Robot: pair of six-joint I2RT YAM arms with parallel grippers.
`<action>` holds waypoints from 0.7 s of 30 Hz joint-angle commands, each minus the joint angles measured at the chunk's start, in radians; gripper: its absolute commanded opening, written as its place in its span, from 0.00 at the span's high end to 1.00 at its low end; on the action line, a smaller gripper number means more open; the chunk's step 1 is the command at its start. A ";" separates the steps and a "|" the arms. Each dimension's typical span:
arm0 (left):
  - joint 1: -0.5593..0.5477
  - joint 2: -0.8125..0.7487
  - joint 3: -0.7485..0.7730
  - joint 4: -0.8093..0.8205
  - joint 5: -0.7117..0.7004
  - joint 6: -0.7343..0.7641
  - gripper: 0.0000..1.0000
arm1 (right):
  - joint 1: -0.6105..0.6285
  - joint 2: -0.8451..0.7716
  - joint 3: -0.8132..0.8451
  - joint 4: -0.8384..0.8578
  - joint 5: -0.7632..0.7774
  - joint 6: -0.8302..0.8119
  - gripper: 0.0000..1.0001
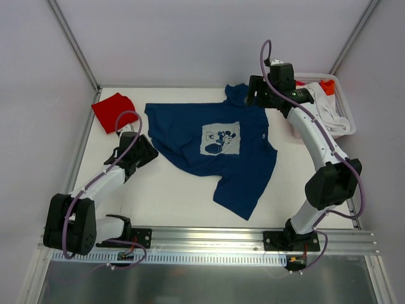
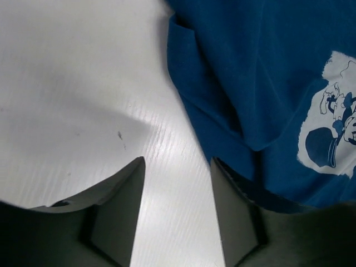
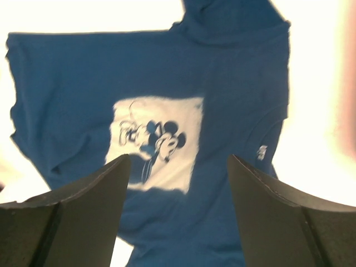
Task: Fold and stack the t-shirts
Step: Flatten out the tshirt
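Observation:
The navy t-shirt (image 1: 247,171) lies spread face up mid-table, its pale cartoon print (image 1: 220,139) showing and its lower hem rumpled. At the back left sits the red t-shirt (image 1: 114,112), folded into a small bundle. My left gripper (image 1: 147,152) is low at the navy shirt's left edge. In the left wrist view my left gripper (image 2: 178,159) is open over bare table, its right finger (image 2: 233,211) above the navy shirt's edge. My right gripper (image 1: 253,95) hangs open above the shirt's back right part, with the navy shirt (image 3: 233,83) far below my right gripper (image 3: 178,157).
A white slatted basket (image 1: 345,104) at the back right holds white cloth (image 1: 329,117) and something orange (image 1: 327,85). Grey walls and metal frame posts close in the table on three sides. A rail (image 1: 209,237) runs along the near edge.

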 commanded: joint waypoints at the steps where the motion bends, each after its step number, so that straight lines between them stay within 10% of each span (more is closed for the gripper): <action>1: -0.006 0.074 0.001 0.169 0.048 -0.013 0.52 | 0.029 -0.069 -0.068 0.018 -0.040 0.014 0.26; 14: 0.003 0.296 0.050 0.293 0.082 -0.040 0.53 | 0.053 -0.225 -0.213 0.046 -0.052 0.048 0.26; 21: 0.006 0.261 -0.011 0.309 0.107 -0.113 0.69 | 0.055 -0.236 -0.225 0.049 -0.049 0.051 0.26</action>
